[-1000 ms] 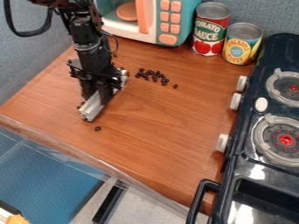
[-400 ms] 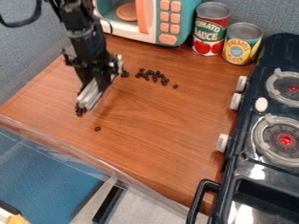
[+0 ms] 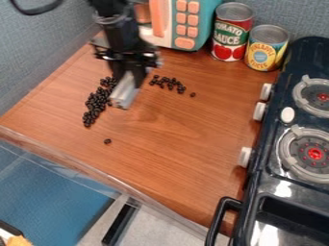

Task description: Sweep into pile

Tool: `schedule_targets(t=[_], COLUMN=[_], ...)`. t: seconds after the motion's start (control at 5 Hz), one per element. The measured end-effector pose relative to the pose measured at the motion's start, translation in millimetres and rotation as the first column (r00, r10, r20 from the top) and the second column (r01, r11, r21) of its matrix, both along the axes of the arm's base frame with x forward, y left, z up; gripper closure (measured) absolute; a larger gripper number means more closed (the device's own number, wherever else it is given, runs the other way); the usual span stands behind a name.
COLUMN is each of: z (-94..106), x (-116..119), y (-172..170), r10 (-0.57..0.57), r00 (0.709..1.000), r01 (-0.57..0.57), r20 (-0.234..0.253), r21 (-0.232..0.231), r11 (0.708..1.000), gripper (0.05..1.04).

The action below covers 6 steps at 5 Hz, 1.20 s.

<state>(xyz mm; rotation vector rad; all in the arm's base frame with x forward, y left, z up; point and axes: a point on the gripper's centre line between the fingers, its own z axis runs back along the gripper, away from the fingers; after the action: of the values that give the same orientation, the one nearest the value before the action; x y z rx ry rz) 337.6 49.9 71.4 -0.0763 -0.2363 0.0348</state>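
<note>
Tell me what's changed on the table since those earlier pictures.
The gripper has moved toward the right of the picture, away from the left edge of the table, with the light bar still in its grip. That uncovers a long strip of dark beads on the left. The smaller bead cluster, the lone bead near the front and the two cans stayed put.

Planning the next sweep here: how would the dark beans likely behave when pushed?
The dark beans look small and rounded, so they would probably roll or skid rather than stay put. They lie loose, with one stray bean apart, so a push may scatter a few. The flat wooden tabletop probably offers little to stop them.
</note>
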Motion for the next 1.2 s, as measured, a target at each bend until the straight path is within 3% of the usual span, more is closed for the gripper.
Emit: schedule_targets(t=[0.2, 0.6, 1.2], z=[-0.9, -12.5, -46.3], x=[14, 32, 48], y=[-19, -70, -87], r10=[0.065, 0.060, 0.078], r00=[0.998, 0.997, 0.990], r01=[-0.065, -0.057, -0.074], r20=[-0.007, -0.048, -0.121], r21=[0.026, 0.056, 0.041], r11=[0.998, 0.997, 0.996], gripper=[0.718, 0.718, 0.718])
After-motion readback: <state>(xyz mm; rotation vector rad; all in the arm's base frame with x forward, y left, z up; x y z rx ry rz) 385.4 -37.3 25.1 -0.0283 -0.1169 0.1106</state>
